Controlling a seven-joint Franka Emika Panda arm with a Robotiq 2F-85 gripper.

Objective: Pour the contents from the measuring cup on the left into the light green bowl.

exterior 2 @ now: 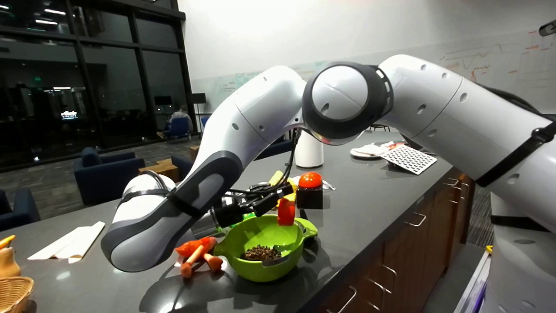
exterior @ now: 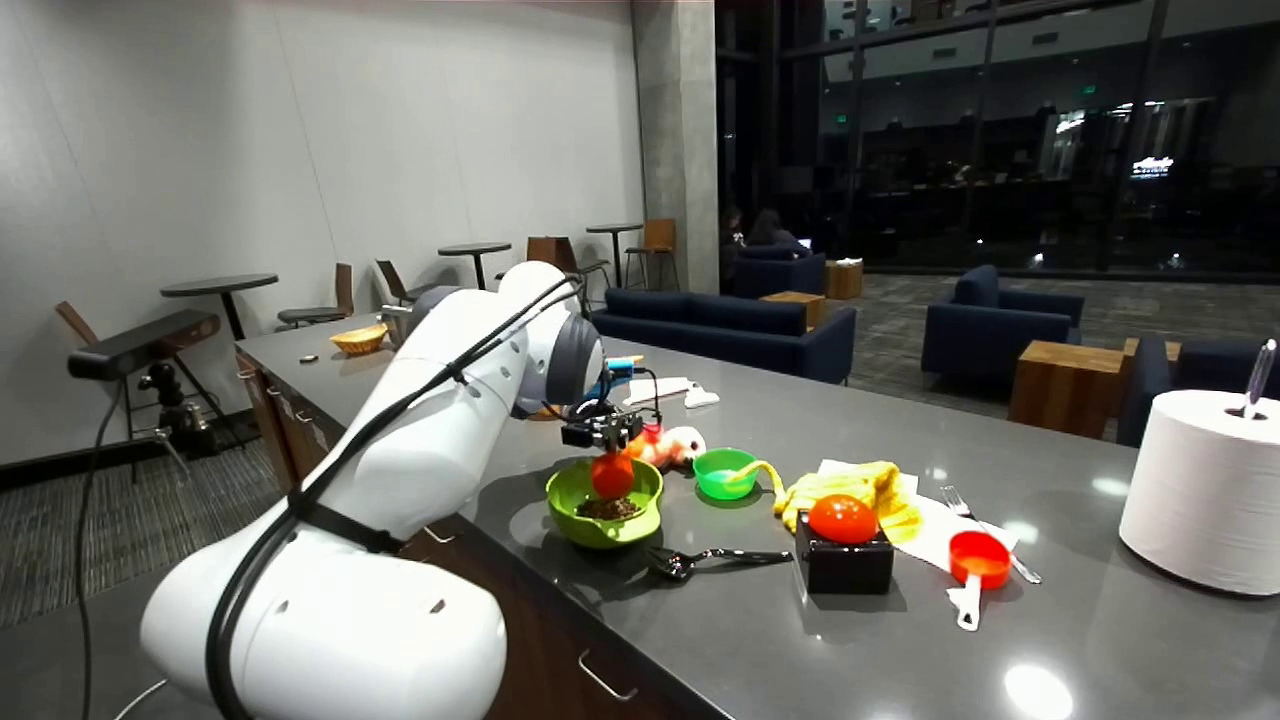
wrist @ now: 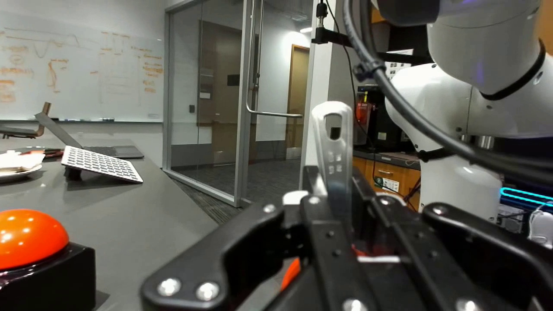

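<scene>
My gripper [exterior: 606,436] is shut on the measuring cup [exterior: 612,477], a small red-orange cup, above the light green bowl [exterior: 640,522]. In an exterior view [exterior 2: 286,212] the cup is turned on its side, its rim toward or down into the bowl. In the wrist view the cup's grey handle [wrist: 333,129] stands up between the fingers; the fingers mostly hide the cup. The bowl [exterior 2: 265,270] stands upright near the counter's edge. A pile of small dark brown bits [exterior 2: 262,253] lies in it. Whether the cup still holds anything cannot be seen.
A plush toy [exterior 2: 197,254] and a smaller green cup [exterior: 725,474] stand close to the bowl. A black fork-like utensil [exterior: 712,558], a red-domed black button box [exterior: 845,562], a yellow cloth [exterior: 872,495], another red measuring cup [exterior: 980,558] and a paper roll [exterior: 1203,490] lie further along.
</scene>
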